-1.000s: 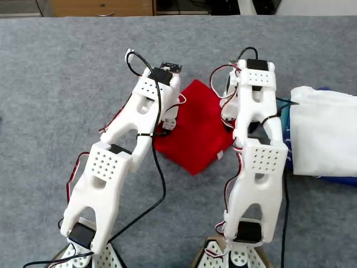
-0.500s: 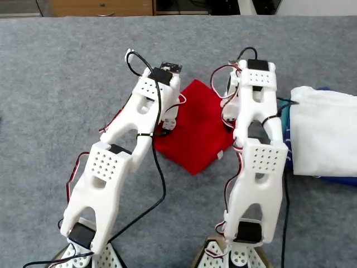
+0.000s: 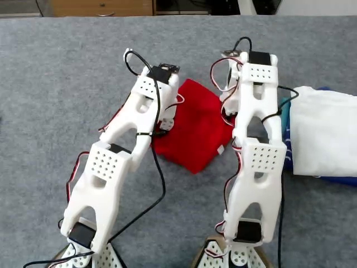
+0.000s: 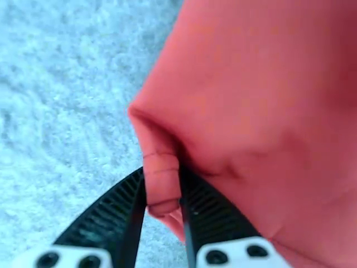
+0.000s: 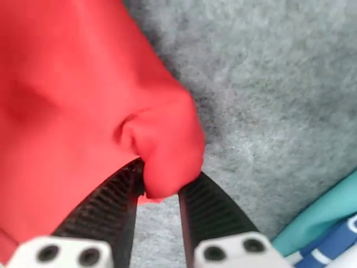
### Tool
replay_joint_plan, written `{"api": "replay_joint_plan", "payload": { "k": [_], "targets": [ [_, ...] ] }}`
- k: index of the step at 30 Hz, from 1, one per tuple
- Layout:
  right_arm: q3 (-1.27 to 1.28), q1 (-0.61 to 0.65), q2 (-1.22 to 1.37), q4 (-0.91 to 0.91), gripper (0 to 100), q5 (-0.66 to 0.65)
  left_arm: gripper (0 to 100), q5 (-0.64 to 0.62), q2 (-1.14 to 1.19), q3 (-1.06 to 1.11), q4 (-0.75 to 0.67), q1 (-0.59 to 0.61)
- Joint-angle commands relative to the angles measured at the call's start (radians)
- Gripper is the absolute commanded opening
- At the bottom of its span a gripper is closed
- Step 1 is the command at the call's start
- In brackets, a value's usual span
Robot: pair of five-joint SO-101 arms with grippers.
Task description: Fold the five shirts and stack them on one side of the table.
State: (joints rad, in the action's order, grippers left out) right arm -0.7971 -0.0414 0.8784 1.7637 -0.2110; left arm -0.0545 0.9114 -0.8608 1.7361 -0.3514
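Where left gripper (image 4: 162, 180), right gripper (image 5: 164, 173) pinch, soft red shirt (image 3: 195, 131) puckers, diamond-shaped.

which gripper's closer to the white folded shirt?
Right. The right gripper pinches the red shirt at its edge nearest the white folded shirt; the left gripper pinches the opposite edge, farther away.

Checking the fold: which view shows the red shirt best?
High view: the red shirt lies nearly whole between the arms. Wrist views show bunched edges pinched in the left gripper and right gripper.
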Motion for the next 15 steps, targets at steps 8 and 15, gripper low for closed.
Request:
{"api": "replay_joint_plan", "payload": {
  "k": [8,15],
  "targets": [
    [0.077,-0.024,-0.245,0.021,0.2,-0.169,2,0.003,-0.213,0.028,0.021,-0.011],
    [0.116,-0.085,-0.357,0.021,0.2,-0.275,2,-0.003,-0.34,0.089,0.021,-0.098]
  ]
}}
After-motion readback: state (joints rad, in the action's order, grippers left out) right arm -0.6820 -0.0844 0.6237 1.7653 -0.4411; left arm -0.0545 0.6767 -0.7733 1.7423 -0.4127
